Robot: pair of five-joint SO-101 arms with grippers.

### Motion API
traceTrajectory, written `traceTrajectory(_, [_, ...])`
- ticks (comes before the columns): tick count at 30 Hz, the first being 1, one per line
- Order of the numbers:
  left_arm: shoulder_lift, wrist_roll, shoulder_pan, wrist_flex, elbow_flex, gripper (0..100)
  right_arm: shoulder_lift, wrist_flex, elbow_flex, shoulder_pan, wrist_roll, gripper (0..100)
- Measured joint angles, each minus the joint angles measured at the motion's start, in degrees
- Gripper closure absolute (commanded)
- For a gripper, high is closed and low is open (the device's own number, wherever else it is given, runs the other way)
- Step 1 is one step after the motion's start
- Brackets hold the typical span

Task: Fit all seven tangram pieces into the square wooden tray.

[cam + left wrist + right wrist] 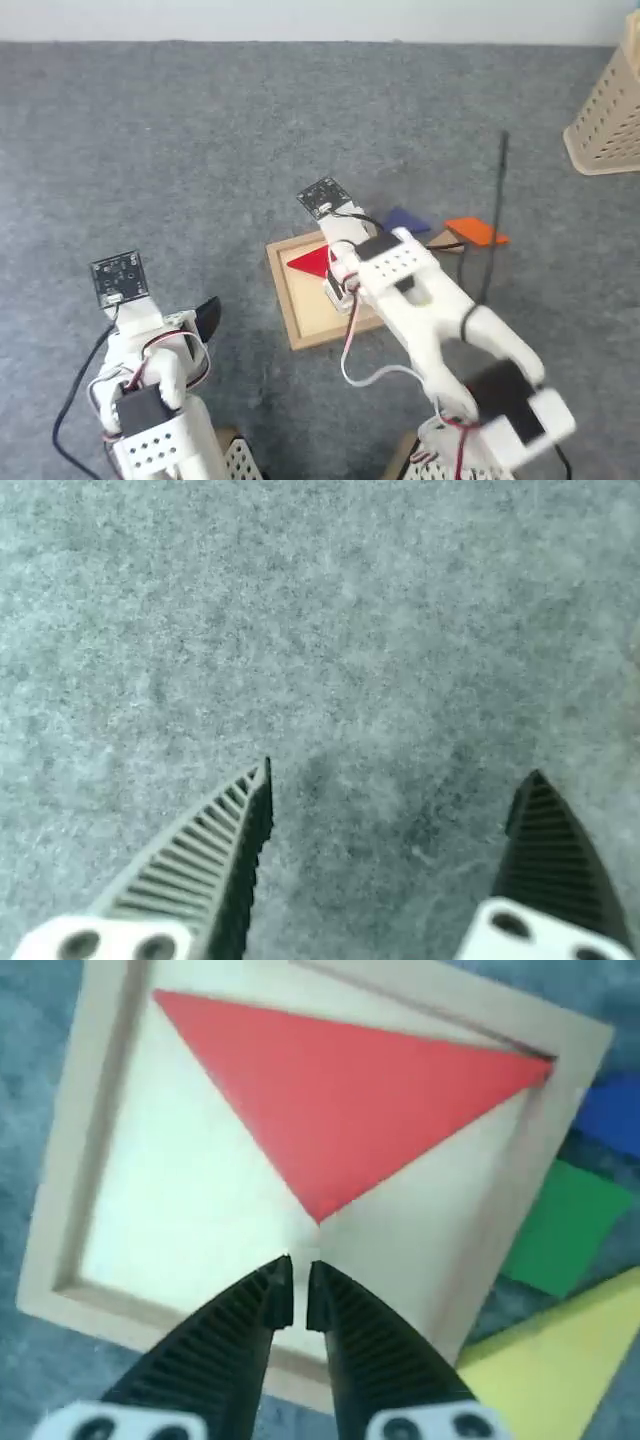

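The right claw (300,1285), pinched nearly together and empty, hangs over the square wooden tray (75,1160), its tips at the apex of the red triangle (340,1100), which lies flat inside along one wall. A descent here could knock that triangle askew. The green piece (565,1235) and yellow piece (560,1360) lie just outside. The left claw (400,770) gapes wide over bare table (300,600).

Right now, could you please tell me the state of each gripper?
Left gripper: open, holding nothing.
Right gripper: closed, holding nothing, above the wooden tray.
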Motion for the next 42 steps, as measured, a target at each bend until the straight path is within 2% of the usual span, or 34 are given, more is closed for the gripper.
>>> traceTrajectory(15, [0.0,0.0,0.0,0.0,0.0,65,14.9,0.0,-15.4,0.2,0.0,95.1])
traceTrajectory(23, [0.0,0.0,0.0,0.0,0.0,65,15.1,0.0,-17.5,0.1,-3.5,94.8])
traceTrajectory(32, [0.0,0.0,0.0,0.0,0.0,65,17.6,-7.6,-18.0,0.1,-3.8,95.0])
traceTrajectory(42, [0.0,0.0,0.0,0.0,0.0,65,15.4,-6.7,-18.0,0.1,-3.8,95.0])
